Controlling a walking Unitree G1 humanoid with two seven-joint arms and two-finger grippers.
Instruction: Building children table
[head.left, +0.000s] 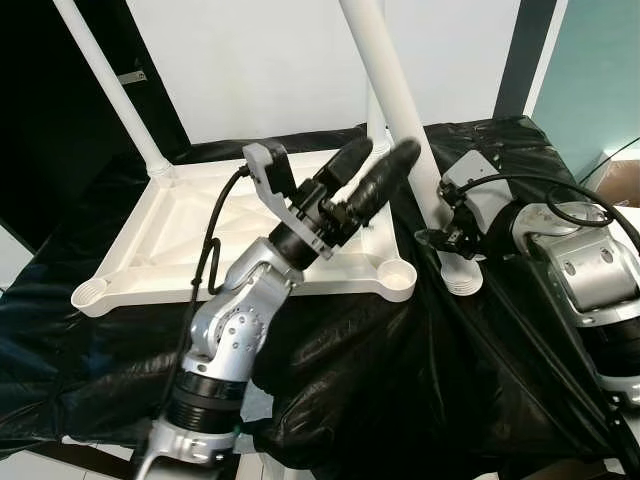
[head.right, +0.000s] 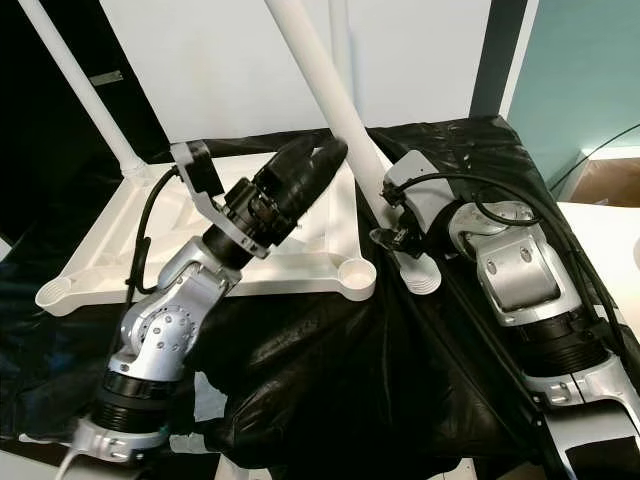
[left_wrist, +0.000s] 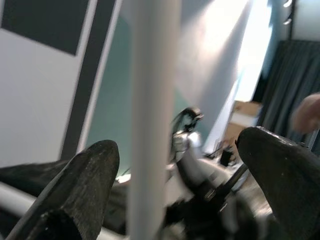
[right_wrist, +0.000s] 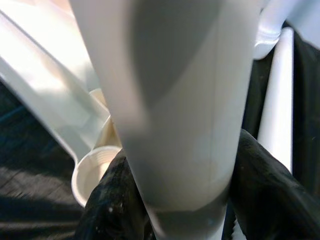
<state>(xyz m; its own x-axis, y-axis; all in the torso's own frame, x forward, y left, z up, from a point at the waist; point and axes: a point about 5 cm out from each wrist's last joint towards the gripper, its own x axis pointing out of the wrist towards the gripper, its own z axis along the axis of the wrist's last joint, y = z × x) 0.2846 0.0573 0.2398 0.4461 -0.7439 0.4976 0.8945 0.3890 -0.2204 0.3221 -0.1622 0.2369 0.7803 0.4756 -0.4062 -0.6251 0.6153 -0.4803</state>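
Right gripper (right_wrist: 175, 200) clamped on white table leg (head.left: 395, 110); left gripper (head.left: 385, 165) apart, short of leg.

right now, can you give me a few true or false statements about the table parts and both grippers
1. The white tabletop lies upside down on black sheeting. True.
2. The right gripper is shut on a white table leg. True.
3. The left gripper is clamped tight on that leg. False: its fingers stand open short of it.
4. The near right corner socket already holds a leg. False: it is empty.
5. A leg stands in the far left corner. True.
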